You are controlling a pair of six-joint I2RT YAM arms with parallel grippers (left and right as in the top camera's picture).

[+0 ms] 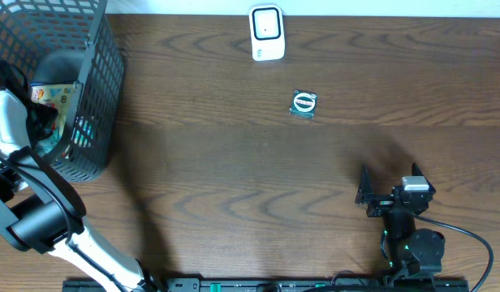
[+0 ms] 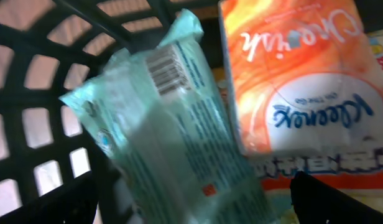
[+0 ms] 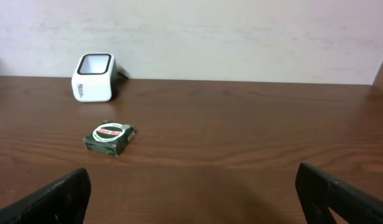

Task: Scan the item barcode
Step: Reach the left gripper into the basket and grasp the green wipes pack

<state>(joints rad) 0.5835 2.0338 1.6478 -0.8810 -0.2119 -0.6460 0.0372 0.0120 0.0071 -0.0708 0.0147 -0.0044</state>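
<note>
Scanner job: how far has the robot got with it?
Possibly done: a green box lies near the scanner, though nothing shows it was scanned. In hand: the open left gripper is inside the basket over a pale green packet, holding nothing. Still to do: grasp it and show its barcode to the scanner. The right gripper is open.

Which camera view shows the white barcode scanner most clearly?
The right wrist view: the white barcode scanner appears largest there, with its dark-framed window and side visible. The overhead view shows it smaller, from straight above. The left wrist view looks into the basket and does not show the scanner at all.
</note>
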